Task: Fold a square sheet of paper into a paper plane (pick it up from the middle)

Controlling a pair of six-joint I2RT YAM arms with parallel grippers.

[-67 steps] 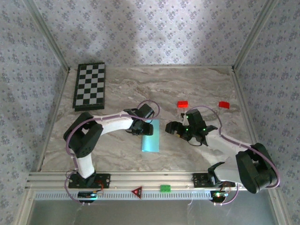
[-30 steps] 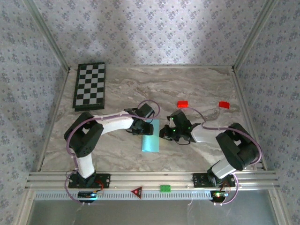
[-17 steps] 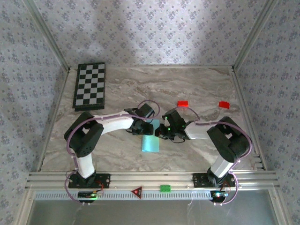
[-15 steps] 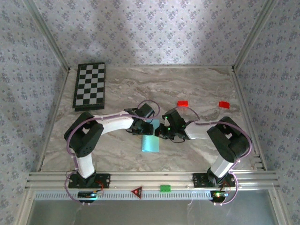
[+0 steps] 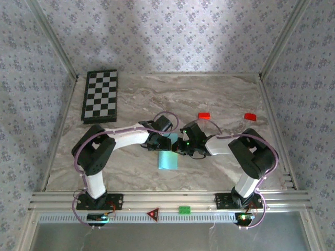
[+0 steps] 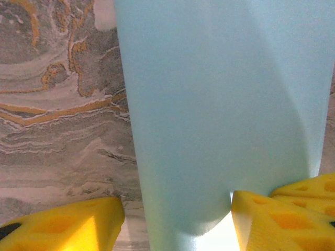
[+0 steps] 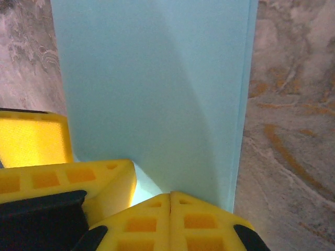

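The light cyan paper (image 5: 168, 159) lies on the marble table as a narrow folded strip, its far end under both grippers. In the left wrist view the paper (image 6: 209, 104) rises between the yellow fingers (image 6: 63, 225) of my left gripper (image 6: 177, 201). That gripper's jaws are apart and the sheet touches the right one. My left gripper (image 5: 161, 141) is at the strip's top left. My right gripper (image 5: 179, 148) is beside it on the right. In the right wrist view my right gripper (image 7: 170, 196) is shut, pads together, against the near edge of the paper (image 7: 152, 78).
A checkerboard (image 5: 100, 95) lies at the back left. Two small red blocks (image 5: 203, 115) (image 5: 250, 116) sit behind the right arm. A green block (image 5: 184, 209) and a red triangle (image 5: 153, 213) rest on the front rail. Metal posts frame the table.
The right arm has swung left until its shut gripper reached the paper's right side next to the left gripper. The left arm and the paper have stayed put.
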